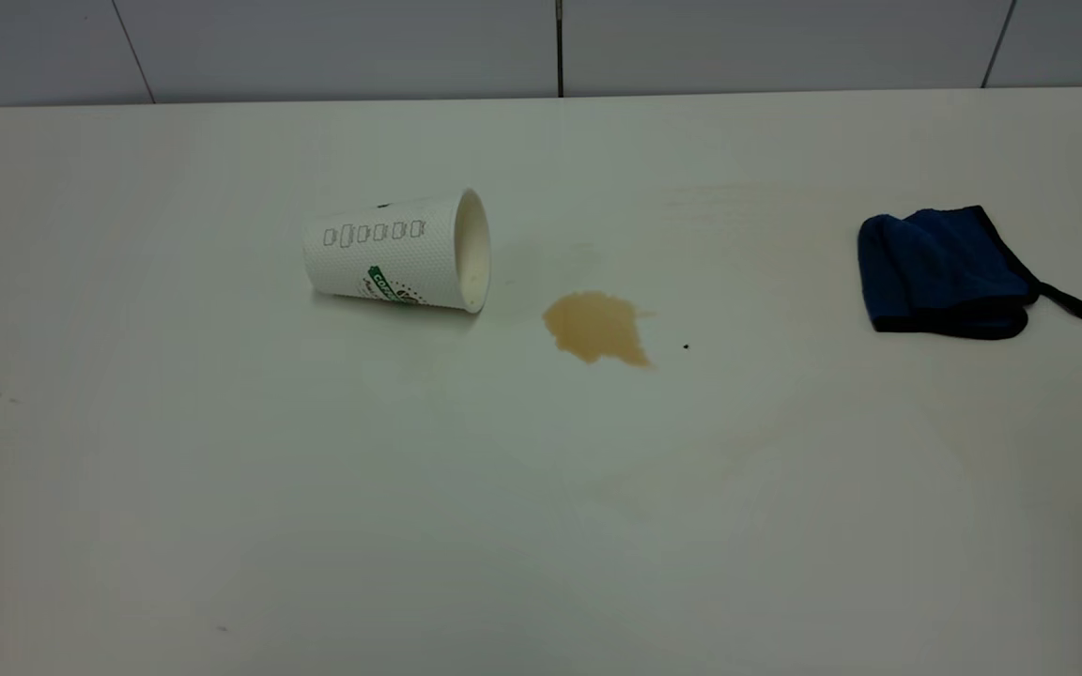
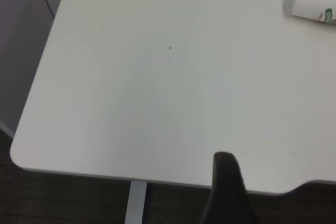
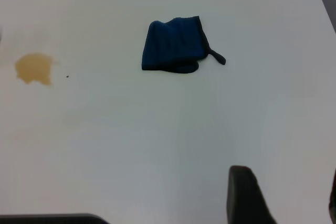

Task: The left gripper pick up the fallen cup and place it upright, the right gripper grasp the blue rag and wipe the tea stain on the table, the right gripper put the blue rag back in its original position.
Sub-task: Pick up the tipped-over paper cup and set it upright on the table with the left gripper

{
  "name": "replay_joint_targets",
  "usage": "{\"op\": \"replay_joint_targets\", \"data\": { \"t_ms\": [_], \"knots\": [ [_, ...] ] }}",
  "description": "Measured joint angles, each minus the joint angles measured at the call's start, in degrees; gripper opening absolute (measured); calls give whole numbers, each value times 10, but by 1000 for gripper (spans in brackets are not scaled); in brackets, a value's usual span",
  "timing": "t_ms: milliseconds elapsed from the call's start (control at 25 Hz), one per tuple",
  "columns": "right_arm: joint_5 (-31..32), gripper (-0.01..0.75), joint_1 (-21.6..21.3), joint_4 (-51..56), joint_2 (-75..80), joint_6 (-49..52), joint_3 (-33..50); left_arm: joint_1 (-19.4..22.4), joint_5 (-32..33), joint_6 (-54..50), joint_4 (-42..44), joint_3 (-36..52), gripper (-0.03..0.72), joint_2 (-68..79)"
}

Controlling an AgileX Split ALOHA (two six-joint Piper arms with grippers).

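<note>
Exterior view: cup on its side toward far edge of table, mouth facing tea stain, inside bare cream. Finger spread of each gripper: left open, right cannot tell.

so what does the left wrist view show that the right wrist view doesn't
Only the left wrist view shows the cup, lying on its side at the frame's edge, plus the table's rounded corner and a leg under it. Only the right wrist view shows the blue rag, bunched, and the tea stain apart from it, with a tiny black speck beside the stain. Both show the white table and part of that arm's own dark hand, far from any object: the left hand and the right hand.
</note>
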Motion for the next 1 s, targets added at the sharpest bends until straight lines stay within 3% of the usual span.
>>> {"op": "replay_joint_targets", "data": {
  "t_ms": [440, 760, 1000],
  "knots": [
    [0, 416, 0, 0, 0, 0, 0, 0, -13, 3, -25, -5, 552, 50],
    [0, 416, 0, 0, 0, 0, 0, 0, -118, 31, -26, -85, 552, 328],
    [0, 416, 0, 0, 0, 0, 0, -4, -169, 65, -27, -219, 552, 562]
  ]
}}
